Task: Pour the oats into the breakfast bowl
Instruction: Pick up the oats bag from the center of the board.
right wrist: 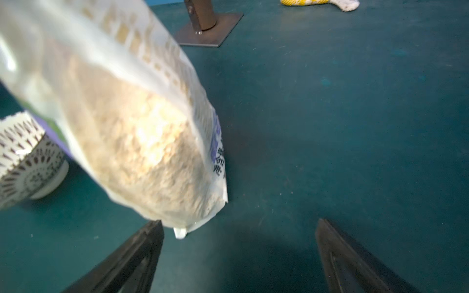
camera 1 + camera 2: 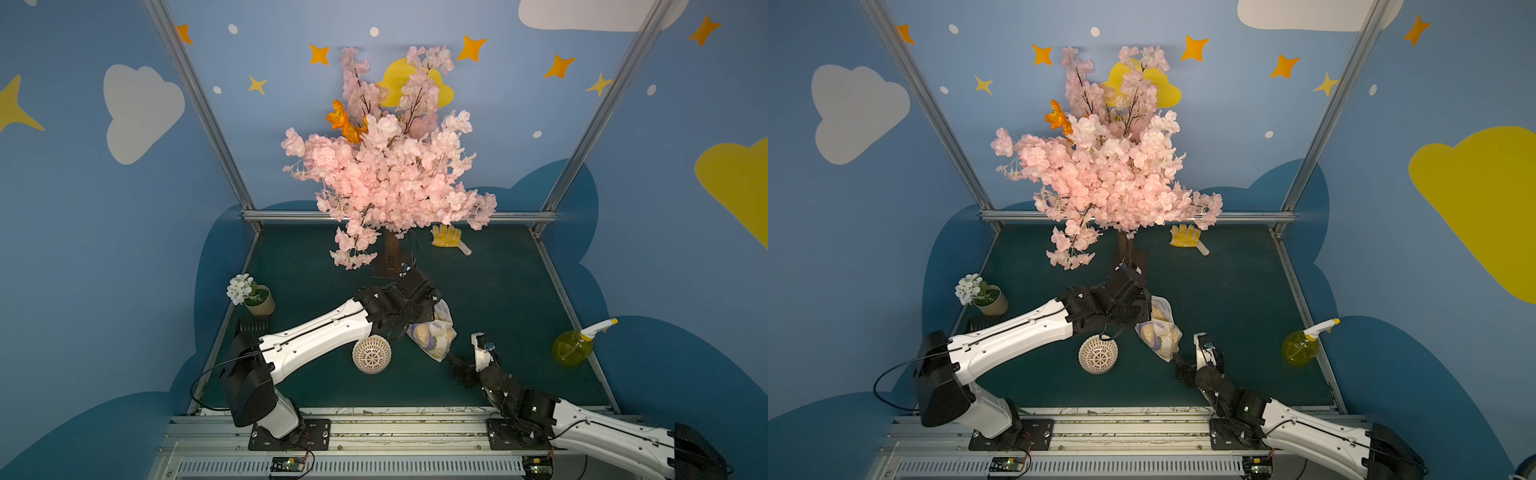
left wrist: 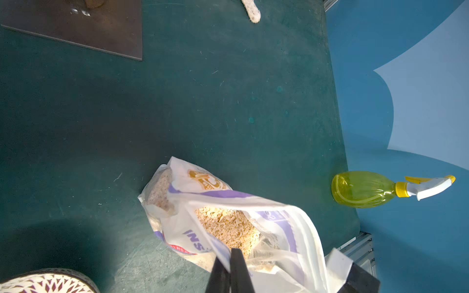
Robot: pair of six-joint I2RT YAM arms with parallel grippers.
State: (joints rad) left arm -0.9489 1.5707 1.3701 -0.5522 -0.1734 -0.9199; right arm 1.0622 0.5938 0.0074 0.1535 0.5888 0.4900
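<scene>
Left gripper [image 3: 233,253]: closed tight on top edge of one oats bag [image 2: 432,334] | right gripper [image 1: 239,222]: fully spread, holds nothing, near bag bottom | one bowl [image 2: 371,354]: on table [image 2: 498,291] just beside bag

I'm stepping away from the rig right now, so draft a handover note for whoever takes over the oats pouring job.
Left tool: shut, pinching the top edge of the oats bag.
Right tool: open and empty, by the bag's bottom corner, not gripping it.
Bag: held tilted beside the bowl; its mouth looks open and the oats are inside.
Bowl: on the green table, no oats visible in it.
Done: the bag is gripped at the top.
Left: bring the bag's mouth over the bowl, probably raise the bottom end with the right tool, and pour.
</scene>
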